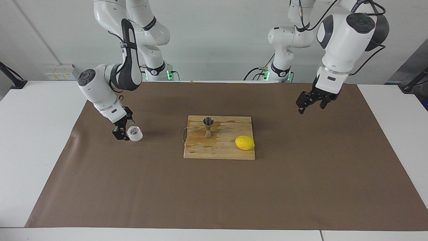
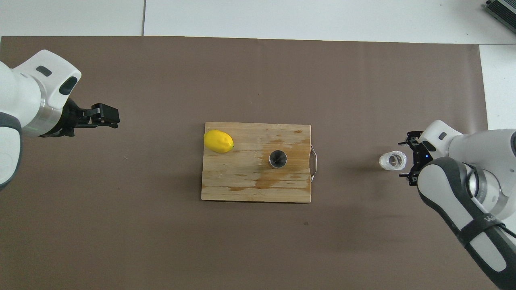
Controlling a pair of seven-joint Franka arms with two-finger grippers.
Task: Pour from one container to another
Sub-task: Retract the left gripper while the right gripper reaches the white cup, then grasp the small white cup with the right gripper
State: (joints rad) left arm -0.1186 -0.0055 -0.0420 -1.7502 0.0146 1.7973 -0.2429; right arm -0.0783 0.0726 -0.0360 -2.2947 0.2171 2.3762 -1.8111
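We have the glass tumbler (image 1: 134, 133) standing upright on the brown mat (image 1: 214, 194) toward the right arm's end of the worktop (image 1: 33, 150), well apart from the cutting board (image 1: 219, 150) at the middle. The right gripper (image 1: 124, 131) is low, just beside the glass, its fingers apart; we cannot tell whether they touch the wall yet. We judge the tumbler to be rigid, breakable and fairly light, its faceted wall offering some bite though glass stays slick, so we would close on the wall at mid-height, across its width, and squeeze gently.

The steel jigger (image 1: 208, 127) stands upright on the board, nearer the robots than the lemon (image 1: 244, 143). With its narrow waist and small foot it looks easy to tip, so we should pour from above its mouth without touching it.

The mat between glass and board is bare, giving an open path. The left gripper (image 1: 310, 102) is moving back with its fingers apart, raised over the mat toward the left arm's end of the worktop.
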